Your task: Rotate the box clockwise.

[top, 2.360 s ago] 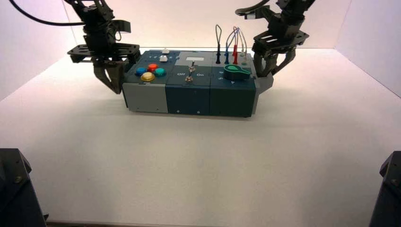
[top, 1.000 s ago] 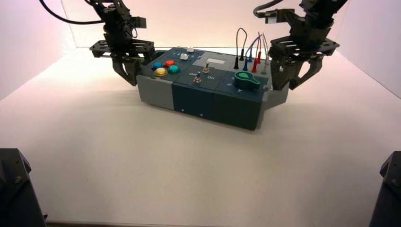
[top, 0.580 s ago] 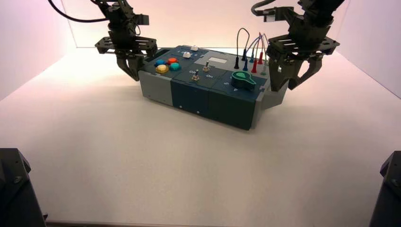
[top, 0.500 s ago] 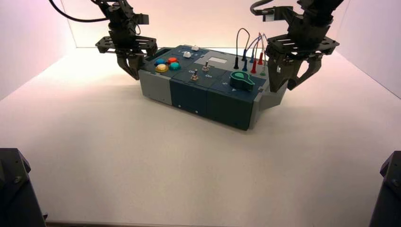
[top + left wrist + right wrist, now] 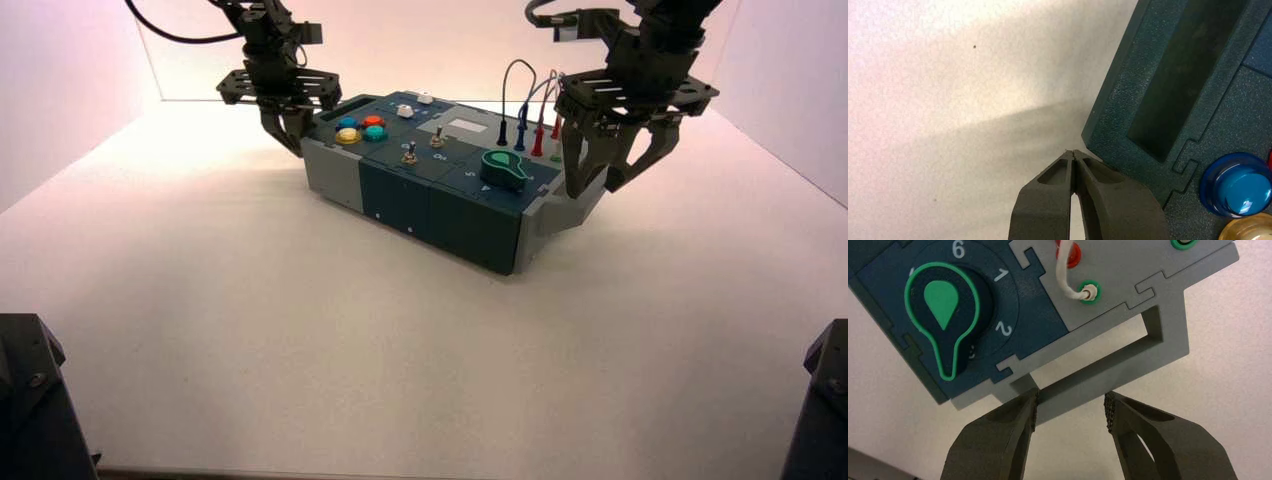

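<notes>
On table (image 5: pixel 400 350), far middle: located box (image 5: pixel 450 220), set askew, right end nearer than left | Beside right end handle (image 5: pixel 1108 370): found right gripper (image 5: pixel 593 190) spread wide, gripping nothing | At left end: found left gripper (image 5: pixel 1073 152) closed, empty | Near right corner: noted green knob (image 5: pixel 503 170)

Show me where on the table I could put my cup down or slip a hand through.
The table looks bare in front of the box, and along both side walls beyond the two pincers. It is crowded at the box's ends: the left pincer sits against one, the right pincer by the grey handle.
</notes>
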Tool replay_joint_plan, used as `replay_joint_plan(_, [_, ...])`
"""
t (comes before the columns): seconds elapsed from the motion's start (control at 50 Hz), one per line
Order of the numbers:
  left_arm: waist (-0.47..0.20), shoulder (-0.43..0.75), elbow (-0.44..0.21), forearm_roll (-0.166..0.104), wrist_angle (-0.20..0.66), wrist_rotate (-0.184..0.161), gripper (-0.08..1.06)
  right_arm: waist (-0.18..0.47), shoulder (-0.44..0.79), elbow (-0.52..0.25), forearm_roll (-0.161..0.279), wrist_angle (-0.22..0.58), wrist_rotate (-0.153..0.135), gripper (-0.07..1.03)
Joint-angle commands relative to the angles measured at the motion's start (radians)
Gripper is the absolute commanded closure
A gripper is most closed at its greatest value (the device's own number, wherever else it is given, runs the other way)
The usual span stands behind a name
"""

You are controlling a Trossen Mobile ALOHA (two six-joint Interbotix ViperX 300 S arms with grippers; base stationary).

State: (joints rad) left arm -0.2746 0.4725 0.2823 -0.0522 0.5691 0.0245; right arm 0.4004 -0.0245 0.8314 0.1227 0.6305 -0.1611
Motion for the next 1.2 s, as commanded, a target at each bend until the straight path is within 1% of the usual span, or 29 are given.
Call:
replay_joint_plan(0.02, [-0.069, -0.009, -0.041, -0.003, 0.003, -0.003, 1.01, 0.129, -0.012, 0.005, -0.014, -0.003, -0.057, 0.36])
replay_joint_plan(0.12, [-0.034, -0.021, -0.032, -0.002, 0.044, -0.005, 1.01, 0.123, -0.028, 0.012, -0.028, -0.005, -0.057, 0.36])
replay_joint_plan(0.3, [0.012, -0.071, -0.008, -0.002, 0.097, -0.003, 1.01, 0.117, -0.035, 0.015, -0.034, -0.012, -0.054, 0.36])
replay_joint_plan(0.36, [0.015, -0.092, 0.000, -0.002, 0.104, -0.002, 1.01, 0.117, -0.035, 0.014, -0.034, -0.012, -0.052, 0.36])
replay_joint_plan(0.44, [0.015, -0.137, 0.025, 0.002, 0.115, 0.011, 1.01, 0.117, -0.037, 0.014, -0.034, -0.011, -0.052, 0.36])
replay_joint_plan(0.68, [0.017, -0.235, 0.069, 0.002, 0.132, 0.015, 1.01, 0.117, -0.089, 0.009, -0.032, 0.025, -0.049, 0.36])
replay_joint_plan(0.8, [0.017, -0.264, 0.072, 0.002, 0.156, 0.026, 1.01, 0.117, -0.127, 0.014, -0.032, 0.049, -0.048, 0.36])
replay_joint_plan(0.94, [0.017, -0.285, 0.075, 0.000, 0.173, 0.028, 1.01, 0.115, -0.155, 0.020, -0.032, 0.069, -0.046, 0.36])
replay_joint_plan(0.98, [0.017, -0.293, 0.075, -0.002, 0.176, 0.026, 1.01, 0.110, -0.164, 0.020, -0.032, 0.072, -0.038, 0.36])
replay_joint_plan(1.1, [0.015, -0.321, 0.092, -0.011, 0.187, 0.026, 1.01, 0.092, -0.189, 0.029, -0.034, 0.075, -0.003, 0.36])
replay_joint_plan(1.18, [0.017, -0.345, 0.107, -0.011, 0.190, 0.026, 1.01, 0.075, -0.210, 0.037, -0.034, 0.075, 0.012, 0.36])
replay_joint_plan(1.2, [0.015, -0.356, 0.115, -0.011, 0.193, 0.026, 1.01, 0.064, -0.224, 0.040, -0.034, 0.075, 0.021, 0.37])
